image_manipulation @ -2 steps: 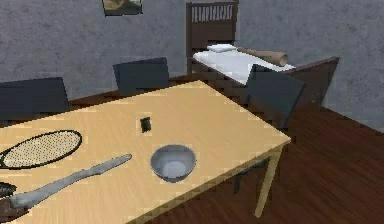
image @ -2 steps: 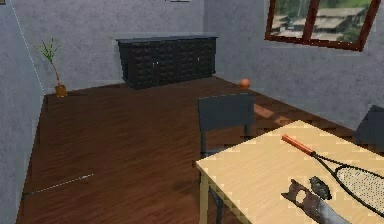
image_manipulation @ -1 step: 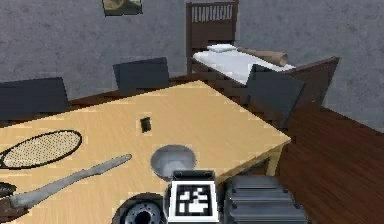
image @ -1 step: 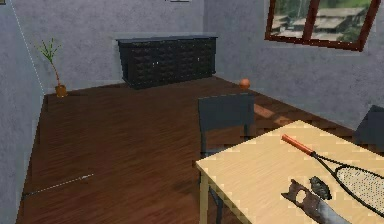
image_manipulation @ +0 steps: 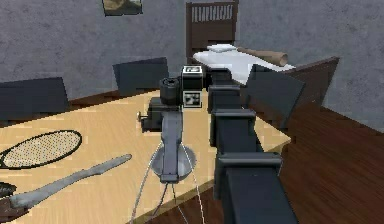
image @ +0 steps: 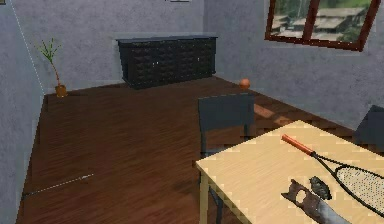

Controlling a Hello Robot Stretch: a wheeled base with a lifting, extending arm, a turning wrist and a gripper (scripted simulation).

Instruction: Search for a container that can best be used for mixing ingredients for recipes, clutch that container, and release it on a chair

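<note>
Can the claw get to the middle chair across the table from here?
Probably yes. The claw is over the table, and the chair stands just past its far edge, slightly toward the arm side view's left. The tabletop between them looks bare; a small base shift may help.

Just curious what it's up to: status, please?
Fingers at the table, load unclear. Chairs stand around it. Racket and a long grey thing lie on top.

A racket lies on the table, a chair behind.
</note>
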